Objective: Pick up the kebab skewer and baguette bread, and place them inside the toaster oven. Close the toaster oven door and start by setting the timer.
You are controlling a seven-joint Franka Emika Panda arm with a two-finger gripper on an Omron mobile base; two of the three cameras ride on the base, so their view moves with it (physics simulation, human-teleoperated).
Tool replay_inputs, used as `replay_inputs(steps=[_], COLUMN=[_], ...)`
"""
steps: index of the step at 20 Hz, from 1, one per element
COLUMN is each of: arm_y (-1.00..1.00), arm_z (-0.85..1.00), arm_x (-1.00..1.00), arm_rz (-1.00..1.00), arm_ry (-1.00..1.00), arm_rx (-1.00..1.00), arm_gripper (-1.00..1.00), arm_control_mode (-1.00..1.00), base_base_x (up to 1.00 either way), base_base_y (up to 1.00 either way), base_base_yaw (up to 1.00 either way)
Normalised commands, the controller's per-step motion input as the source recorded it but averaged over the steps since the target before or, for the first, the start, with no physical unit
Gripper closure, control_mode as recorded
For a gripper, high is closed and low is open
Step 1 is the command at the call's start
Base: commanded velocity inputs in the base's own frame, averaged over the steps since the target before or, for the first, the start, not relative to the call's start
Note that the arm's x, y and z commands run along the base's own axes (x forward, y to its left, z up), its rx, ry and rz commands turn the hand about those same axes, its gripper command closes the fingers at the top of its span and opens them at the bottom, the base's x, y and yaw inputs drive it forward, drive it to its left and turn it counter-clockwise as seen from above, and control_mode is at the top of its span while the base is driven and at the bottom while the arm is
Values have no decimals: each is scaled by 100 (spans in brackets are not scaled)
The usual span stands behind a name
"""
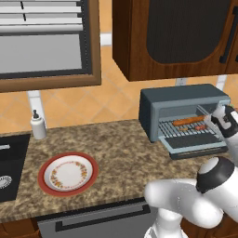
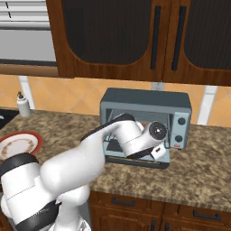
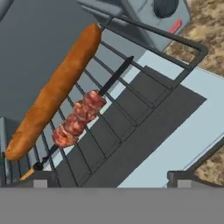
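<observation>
1. My gripper point(image 3: 109, 175) hangs just in front of the toaster oven point(image 1: 183, 100), its jaws spread wide with nothing between them; through the hand camera the two tips sit at the bottom corners.
2. Right under the tips, the toaster oven door point(image 3: 175, 131) lies dropped flat open, dark glass panel up, pale frame around it.
3. Next in, the kebab skewer point(image 3: 81, 116) lies on the wire rack point(image 3: 144, 83), its red chunks bunched toward one end, the dark stick running past them.
4. Just beside it, apart and roughly parallel, the baguette bread point(image 3: 54, 89) lies on the same rack, deeper inside.
5. From the left base camera I see both inside the cavity, the bread as an orange strip and the kebab as a smaller reddish one.
6. On the speckled surface point(image 1: 121, 148) off to the left, a red-rimmed plate point(image 1: 68, 173) sits well apart from the oven.
</observation>
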Motion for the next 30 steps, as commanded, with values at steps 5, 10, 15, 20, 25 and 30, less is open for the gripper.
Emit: replay_inputs(steps=[5,10,15,20,25,30], arm_y=[6,-3,-7,0,0,0], arm_z=[-29,-15,-2,0,0,7], arm_x=[14,21,40,11,-5,-13], arm_rz=[29,14,12,21,9,-17], arm_ry=[-32,-19,-16,-18,-13,-9], arm_rx=[-20,-12,-1,-20,-33,-23], arm_gripper=[-100,-100,-100,-100,-100,-100], arm_control_mode=[-100,-100,-100,-100,-100,-100], base_base_x=[0,0,0,0,0,0], base_base_y=[0,0,0,0,0,0], base_base_yaw=[0,0,0,0,0,0])
